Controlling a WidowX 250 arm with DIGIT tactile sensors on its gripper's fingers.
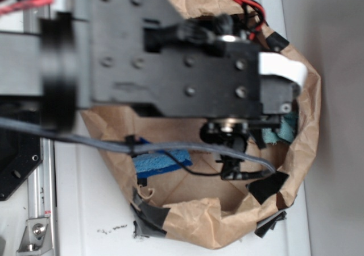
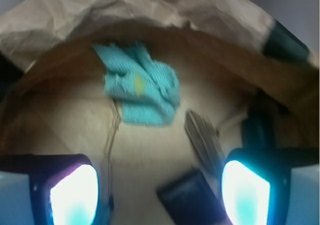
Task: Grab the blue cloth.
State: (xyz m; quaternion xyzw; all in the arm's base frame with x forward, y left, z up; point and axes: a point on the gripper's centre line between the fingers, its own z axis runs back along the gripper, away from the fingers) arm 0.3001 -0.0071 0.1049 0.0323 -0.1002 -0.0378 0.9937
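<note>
**Cloth handling and grip point: gripper open above the bag floor**

In the wrist view, the two fingers (image 2: 75, 195) filled the lower corners of the frame, brightly lit and set wide apart. The gripper (image 2: 160, 197) was open and held nothing; the gap between the fingers showed bare bag floor and the corner of a dark wallet (image 2: 187, 195).

Beyond the fingers, the cloth (image 2: 140, 90) lay crumpled on the floor of the paper bag (image 2: 150, 10), near the far wall and slightly left of the gripper centreline. It was apart from the wallet and from a grey, blurred object (image 2: 202, 140) lying between the wallet and the cloth; what that object was could not be told. The exterior view showed only a small teal patch of cloth at the bag's wall beside the arm (image 1: 170, 51), with a brighter blue sponge (image 1: 162, 162) well apart on the opposite side of the bag floor.

Handling judgement:

1. The cloth appeared to be a terry weave with frayed edges, so it was likely light, soft and limp, with no fragile parts.
2. It would probably compress and drape rather than resist the fingers; slip was unlikely on the rough pile.
3. The best hold appeared to be the raised folds around the yellowish stain near the centre, where the fabric bunched highest.
4. A pinch on a thin frayed edge risked catching only a few threads.
5. The nearby bag wall was likely to limit finger clearance on the far side.
</note>
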